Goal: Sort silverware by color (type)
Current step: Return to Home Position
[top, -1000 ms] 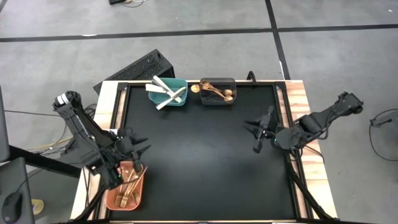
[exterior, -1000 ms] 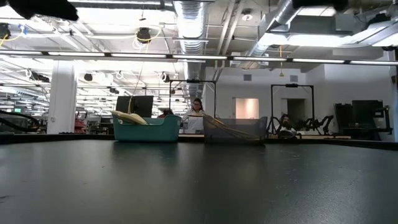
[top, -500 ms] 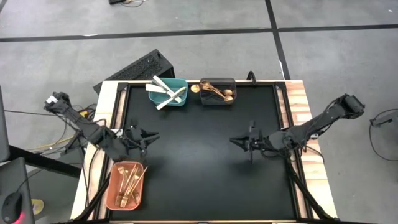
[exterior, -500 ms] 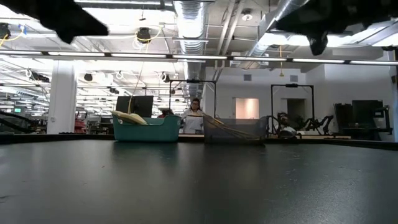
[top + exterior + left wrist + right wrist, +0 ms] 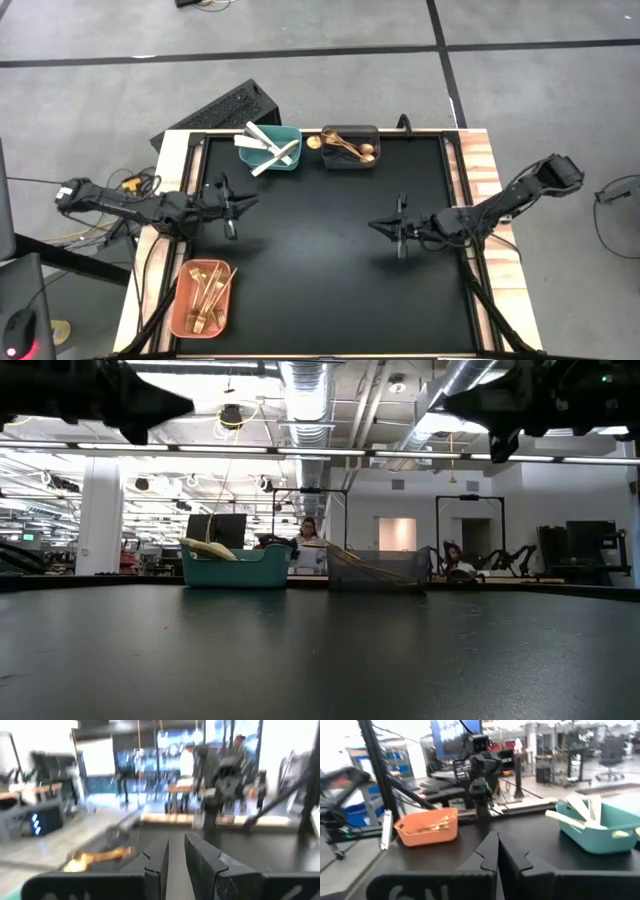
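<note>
All the silverware I can see lies in bins. White knives stick out of the teal bin (image 5: 270, 148) (image 5: 597, 827). Gold spoons lie in the dark grey bin (image 5: 350, 147) beside it at the far edge. Gold forks lie in the salmon bin (image 5: 203, 297) (image 5: 427, 826) at the near left corner. My left gripper (image 5: 243, 203) (image 5: 176, 855) hovers level over the mat's left side, between the salmon and teal bins, with a narrow gap between its fingers and nothing in it. My right gripper (image 5: 376, 226) (image 5: 498, 851) hovers right of the middle, shut and empty, pointing left.
The black mat (image 5: 320, 270) lies bare between the two arms. A wooden rim (image 5: 482, 150) frames the table. A dark keyboard-like object (image 5: 215, 112) sits on the floor beyond the far left corner. In the low view, people show far off in the room (image 5: 305, 540).
My left gripper has left the space over the salmon bin, moved toward the far edge and swung level, now pointing right. My right gripper has moved left toward the table's middle and a little toward the near edge. The bins and their utensils have stayed put.
</note>
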Available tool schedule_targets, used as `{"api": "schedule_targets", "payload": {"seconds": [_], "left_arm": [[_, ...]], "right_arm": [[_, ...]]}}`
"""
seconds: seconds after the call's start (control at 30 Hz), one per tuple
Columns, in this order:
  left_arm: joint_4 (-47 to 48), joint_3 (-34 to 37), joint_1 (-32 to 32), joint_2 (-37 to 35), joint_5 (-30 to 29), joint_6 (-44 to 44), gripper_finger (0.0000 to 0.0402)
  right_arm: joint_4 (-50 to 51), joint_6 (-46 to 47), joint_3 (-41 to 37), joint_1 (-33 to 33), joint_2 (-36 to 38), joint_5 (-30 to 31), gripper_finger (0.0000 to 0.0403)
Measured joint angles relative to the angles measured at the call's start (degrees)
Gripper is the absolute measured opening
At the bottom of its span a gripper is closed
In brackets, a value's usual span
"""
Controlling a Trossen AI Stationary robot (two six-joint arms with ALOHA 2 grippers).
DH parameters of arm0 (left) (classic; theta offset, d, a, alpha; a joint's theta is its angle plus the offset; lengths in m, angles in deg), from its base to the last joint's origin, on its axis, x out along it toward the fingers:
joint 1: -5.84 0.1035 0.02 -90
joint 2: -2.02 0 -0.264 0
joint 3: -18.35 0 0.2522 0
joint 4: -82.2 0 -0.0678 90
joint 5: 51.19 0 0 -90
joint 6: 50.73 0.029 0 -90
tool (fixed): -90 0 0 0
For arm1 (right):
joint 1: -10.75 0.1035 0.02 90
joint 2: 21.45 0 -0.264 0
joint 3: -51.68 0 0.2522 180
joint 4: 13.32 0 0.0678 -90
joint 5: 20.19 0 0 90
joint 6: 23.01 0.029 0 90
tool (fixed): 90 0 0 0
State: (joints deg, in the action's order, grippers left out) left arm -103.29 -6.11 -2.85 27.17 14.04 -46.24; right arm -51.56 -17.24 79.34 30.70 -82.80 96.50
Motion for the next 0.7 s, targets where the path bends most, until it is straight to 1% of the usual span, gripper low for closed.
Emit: {"api": "schedule_targets", "payload": {"seconds": [0.1, 0.17, 0.23, 0.33, 0.4, 0.5, 0.6, 0.7], "left_arm": [[1.41, 0.0, 0.22, -6.84, 2.02, 0.71, 0.005], [4.64, -0.03, 0.2, -10.93, 2.49, 0.51, 0.005], [9.82, 0.01, 0.2, -14.52, 2.57, -0.63, 0.005], [12.51, 2.48, 0.2, -18.68, 2.59, -1.62, 0.005], [11.69, 5.14, 0.2, -20.64, 2.87, -1.93, 0.005], [9.01, 9.59, 0.17, -22.31, 3.45, -2.35, 0.005], [10.34, 10.03, 0.28, -22.87, 3.55, -3.06, 0.005], [10.36, 10.01, 0.41, -23.07, 3.52, -2.16, 0.005]], "right_arm": [[3.77, -1.18, -0.74, -1.17, 6.77, -2.64, 0.0023], [9.42, -1.37, -0.85, -1.89, 12.18, -2.88, 0.0021], [15.3, -0.92, -0.85, -2.64, 16.69, -2.92, 0.0021], [21.45, 0.1, -0.89, -3.43, 21.1, -2.92, 0.0021], [22.9, 0.51, -1.26, -3.85, 22.25, -2.96, 0.002], [21.29, 0.49, -2.9, -4.69, 22.37, -4.44, 0.002], [17.23, 0.38, -5.13, -5.95, 21.77, -7.95, 0.002], [16.73, -0.06, -5.94, -7.46, 21.64, -10.94, 0.0021]]}}
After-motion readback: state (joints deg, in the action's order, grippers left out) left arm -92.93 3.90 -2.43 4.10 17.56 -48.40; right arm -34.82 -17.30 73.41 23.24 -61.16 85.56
